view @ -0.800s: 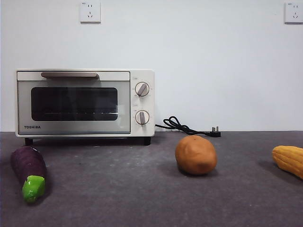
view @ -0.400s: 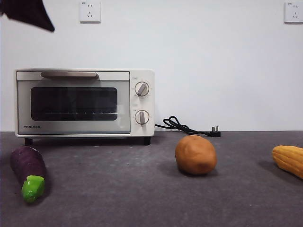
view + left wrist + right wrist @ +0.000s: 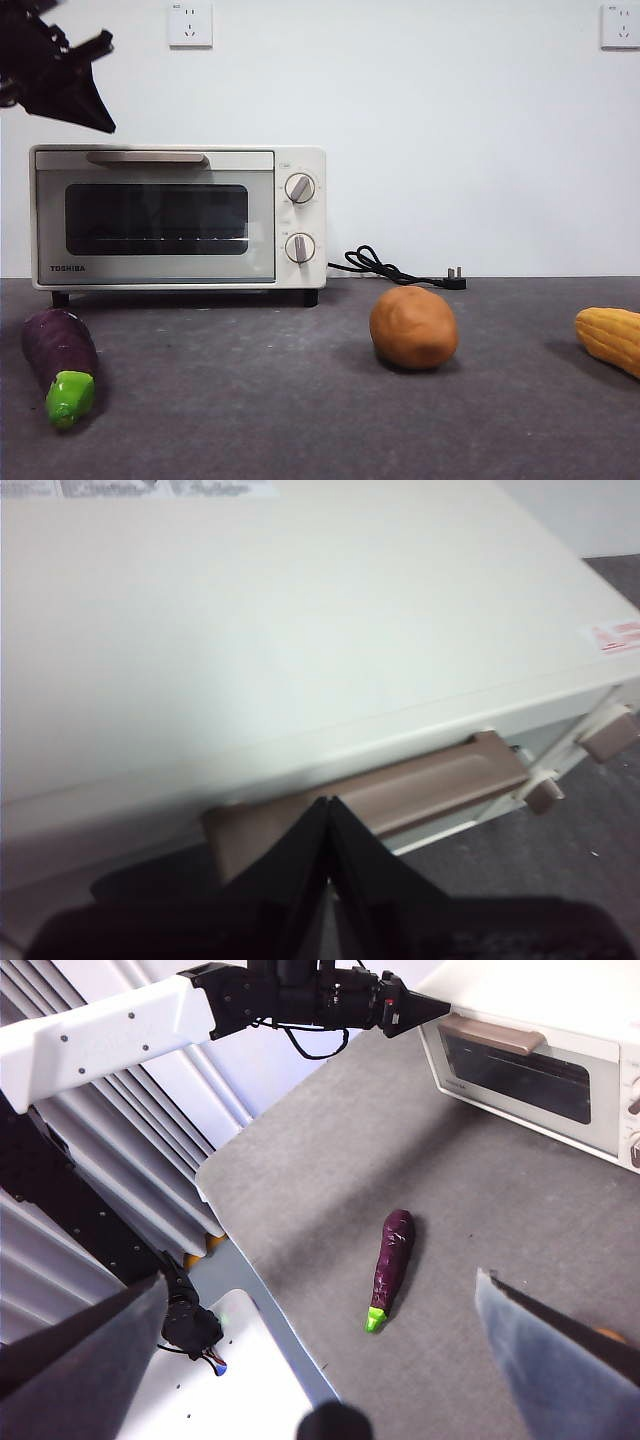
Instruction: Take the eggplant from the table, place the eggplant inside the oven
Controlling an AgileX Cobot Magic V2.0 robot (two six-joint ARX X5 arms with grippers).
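Note:
The dark purple eggplant [image 3: 60,350] [image 3: 392,1255] lies on the table [image 3: 250,400] at the front left, with its green stem cap toward the table's front edge. Behind it stands the cream oven [image 3: 155,215] [image 3: 250,630] [image 3: 530,1060], door closed. My left gripper [image 3: 100,120] [image 3: 325,802] [image 3: 440,1006] hangs shut and holds nothing, just above the oven's top left corner, with its tips over the beige handle [image 3: 400,790] [image 3: 147,158]. High above the table, my right gripper [image 3: 320,1278] is open wide and looks down on the eggplant.
An orange-brown potato [image 3: 413,327] sits mid-table and a yellow corn cob [image 3: 610,338] at the right edge. The oven's black power cord [image 3: 385,268] lies by the back wall. The table's front edge runs close to the eggplant.
My left arm has come in at the top left and dropped toward the oven's top corner. The eggplant, potato and corn have not moved.

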